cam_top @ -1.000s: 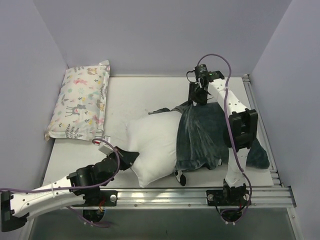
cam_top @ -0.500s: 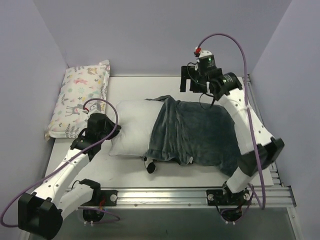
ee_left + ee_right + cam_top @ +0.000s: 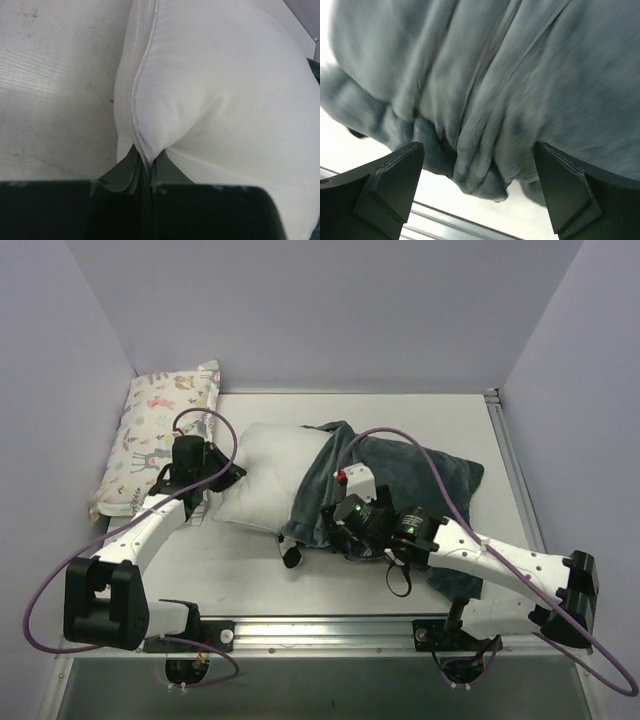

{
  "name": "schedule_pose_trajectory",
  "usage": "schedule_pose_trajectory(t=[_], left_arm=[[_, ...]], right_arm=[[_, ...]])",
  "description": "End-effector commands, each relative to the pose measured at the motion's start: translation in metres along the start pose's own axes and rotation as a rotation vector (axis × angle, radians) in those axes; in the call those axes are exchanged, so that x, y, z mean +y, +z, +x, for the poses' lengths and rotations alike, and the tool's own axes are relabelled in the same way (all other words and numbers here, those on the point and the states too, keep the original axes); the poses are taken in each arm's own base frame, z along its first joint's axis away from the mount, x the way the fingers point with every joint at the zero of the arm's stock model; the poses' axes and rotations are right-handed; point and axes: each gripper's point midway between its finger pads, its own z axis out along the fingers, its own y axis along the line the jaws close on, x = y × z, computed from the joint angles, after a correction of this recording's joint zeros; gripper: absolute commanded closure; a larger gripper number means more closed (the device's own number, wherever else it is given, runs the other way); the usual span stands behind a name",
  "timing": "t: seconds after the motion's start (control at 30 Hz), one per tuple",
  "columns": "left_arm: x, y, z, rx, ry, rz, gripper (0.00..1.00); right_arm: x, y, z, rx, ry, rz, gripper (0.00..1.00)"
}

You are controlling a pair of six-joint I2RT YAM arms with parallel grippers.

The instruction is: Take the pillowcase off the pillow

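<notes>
Low over table [image 3: 440, 410], left tool [image 3: 145, 172] pinching pillow [image 3: 265, 475] edge, right tool [image 3: 477, 150] spread over pillowcase [image 3: 420, 475]

no readable text, labels or numbers anywhere

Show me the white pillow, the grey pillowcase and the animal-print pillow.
white pillow [image 3: 265, 472]: top view, its uncovered part.
grey pillowcase [image 3: 395, 480]: top view, the stretch covering the pillow.
animal-print pillow [image 3: 160, 440]: top view, middle of its cover.

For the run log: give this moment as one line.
left gripper: shut on pillow edge | right gripper: open over pillowcase | pillowcase: partly on pillow
</notes>
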Motion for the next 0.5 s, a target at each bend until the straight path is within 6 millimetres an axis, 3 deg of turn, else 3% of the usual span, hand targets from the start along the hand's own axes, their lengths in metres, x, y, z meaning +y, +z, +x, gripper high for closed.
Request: schedule_pose_trajectory(t=[0.0, 0.1, 0.17, 0.2, 0.23, 0.27, 0.33, 0.4, 0.47], left_arm=[[-0.024, 0.008, -0.028, -0.057, 0.044, 0.082, 1.0], [-0.033, 0.014, -0.035, -0.025, 0.068, 0.099, 1.0], [-0.046, 0.011, -0.048, -0.017, 0.098, 0.125, 0.95], [-0.059, 0.003, -0.063, -0.022, 0.144, 0.127, 0.84], [-0.063, -0.002, -0.071, -0.03, 0.165, 0.112, 0.71], [-0.066, -0.008, -0.076, -0.035, 0.182, 0.093, 0.43], [-0.068, -0.028, -0.089, -0.077, 0.197, 0.043, 0.3], [-0.065, -0.046, -0.092, -0.11, 0.188, 0.009, 0.21], [-0.06, -0.062, -0.086, -0.128, 0.134, -0.003, 0.03]], right_arm=[[0.007, 0.017, 0.003, -0.081, 0.071, 0.109, 0.03], [0.006, 0.039, 0.013, -0.046, 0.033, 0.181, 0.01], [-0.006, 0.05, 0.012, -0.018, 0.056, 0.212, 0.17], [-0.003, 0.054, 0.015, 0.002, 0.073, 0.181, 0.42], [-0.005, 0.057, 0.014, 0.008, 0.089, 0.167, 0.57], [-0.01, 0.059, 0.009, 0.006, 0.111, 0.161, 0.67], [-0.007, 0.059, 0.0, -0.004, 0.133, 0.113, 0.81], [-0.005, 0.058, -0.013, -0.011, 0.131, 0.091, 0.85], [-0.001, 0.059, -0.025, -0.016, 0.147, 0.064, 0.88]])
